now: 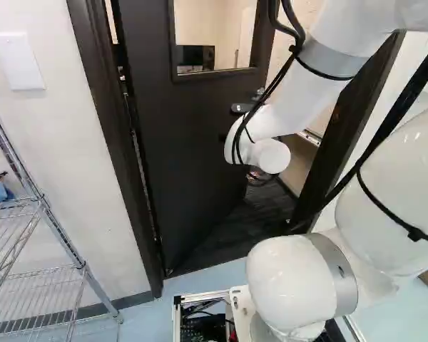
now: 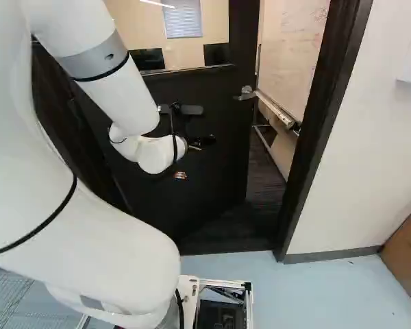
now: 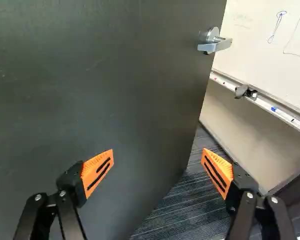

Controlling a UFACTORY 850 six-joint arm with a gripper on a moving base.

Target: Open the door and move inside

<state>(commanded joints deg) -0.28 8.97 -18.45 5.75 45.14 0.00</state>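
1. One dark, flat-faced door stands ajar ahead of your black two-fingered claw; you seem to have the opening partly done.
2. Your claw is released, orange pads spread wide, gripping nothing; the silver metal lever handle sits ahead of it, by the door's free edge.
3. Your metal-framed moving base is behind the claw, outside the dark door frame; you likely have to push the door wider, then drive inside.

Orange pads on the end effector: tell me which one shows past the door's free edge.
The orange pad seen against the dark carpet, beyond the edge nearest the lever handle. The other pad shows against the door itself.
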